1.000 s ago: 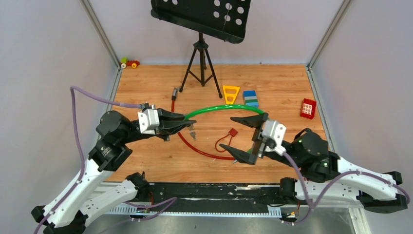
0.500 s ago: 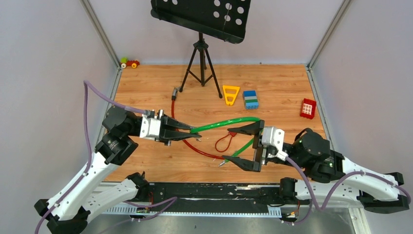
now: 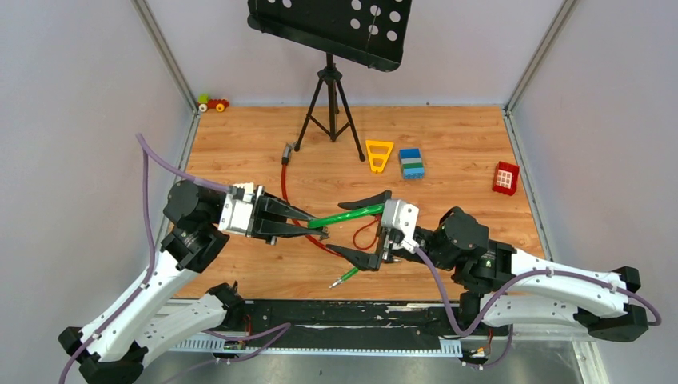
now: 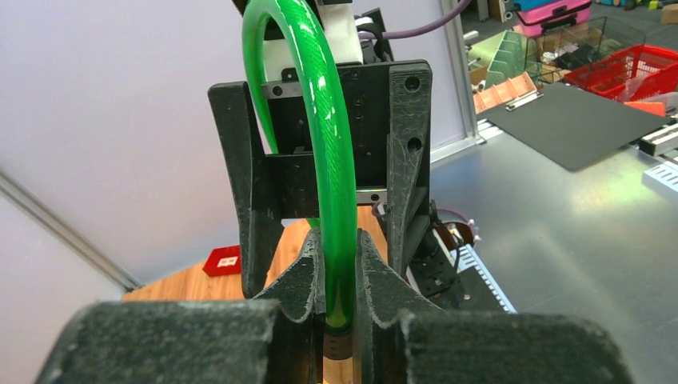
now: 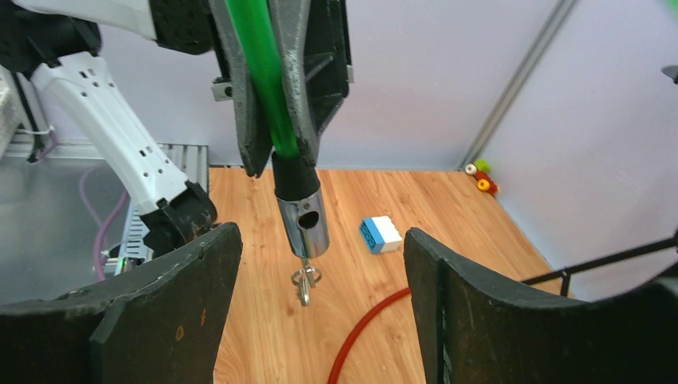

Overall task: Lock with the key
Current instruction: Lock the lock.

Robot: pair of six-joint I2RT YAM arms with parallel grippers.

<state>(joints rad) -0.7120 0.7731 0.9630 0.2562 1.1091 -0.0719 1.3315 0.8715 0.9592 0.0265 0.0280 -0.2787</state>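
My left gripper (image 3: 320, 230) is shut on the green cable (image 3: 352, 214) just above its silvery lock cylinder (image 5: 302, 216); the left wrist view shows the cable (image 4: 320, 120) pinched between its jaws (image 4: 340, 256). The tiny silvery key (image 5: 305, 286) hangs on a small ring from the bottom of the cylinder. My right gripper (image 3: 336, 227) is open, with its fingers (image 5: 184, 296) on either side of the cylinder and key and apart from them (image 5: 321, 240). A red cable (image 3: 285, 180) lies on the table beneath.
A music stand on a tripod (image 3: 328, 96) is at the back. A yellow triangle (image 3: 378, 154), a blue block (image 3: 412, 162) and a red block (image 3: 504, 177) lie at the back right. A toy car (image 3: 213, 103) sits in the far left corner.
My right gripper has moved left, up to the left gripper, and now straddles the cable's lock end. My left gripper shifted toward the front of the table with the cable, which has straightened.
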